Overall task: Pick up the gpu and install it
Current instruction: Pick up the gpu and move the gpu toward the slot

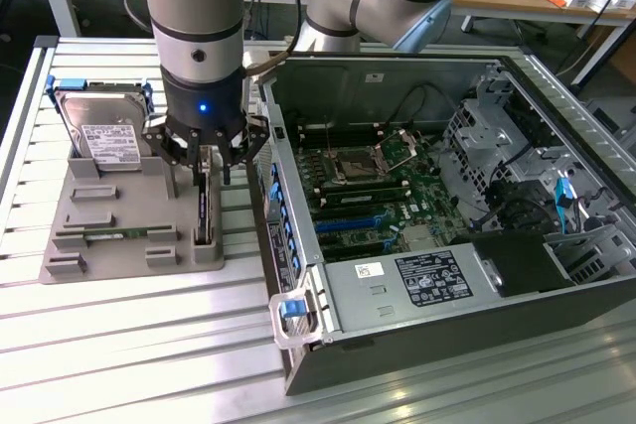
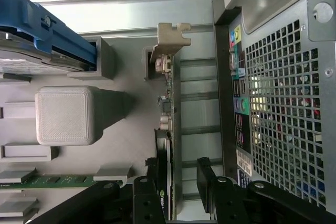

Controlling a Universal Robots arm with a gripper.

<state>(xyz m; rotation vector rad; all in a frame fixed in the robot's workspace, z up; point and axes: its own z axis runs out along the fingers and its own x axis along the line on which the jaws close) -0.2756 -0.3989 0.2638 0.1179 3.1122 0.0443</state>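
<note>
Dark and thin, the gpu (image 1: 203, 208) stands on edge in the tray (image 1: 119, 245) at the exterior view's left. The part-open claw (image 1: 204, 171) straddles it, and the card looks closer to one finger, so it is best centred first.

Bright, even overhead light is filling the exterior view. The ribbed tabletop (image 1: 129, 345) is reflecting pale glare in streaks. The walls of the computer case (image 1: 397, 340) are shading its interior. In the wrist view, the tabletop slats are washing out toward white.
</note>
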